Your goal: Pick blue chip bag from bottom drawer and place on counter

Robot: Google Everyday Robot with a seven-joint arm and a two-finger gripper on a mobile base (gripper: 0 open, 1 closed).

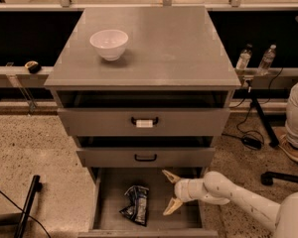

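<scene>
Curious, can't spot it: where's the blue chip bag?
Low in the camera view, the blue chip bag lies in the bottom drawer, just left of the open tool.

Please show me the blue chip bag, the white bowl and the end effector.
blue chip bag (135,205): camera view, middle of its crumpled foil.
white bowl (109,46): camera view, its outer wall.
end effector (170,192): camera view, midway between open fingertips, over the bottom drawer (111,192), right of the bag.

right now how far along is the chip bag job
Done: the bottom drawer stands open. In hand: the gripper is inside it, jaws open, beside the blue chip bag, not touching. Left: grasp, lift, set it on the counter.
</scene>
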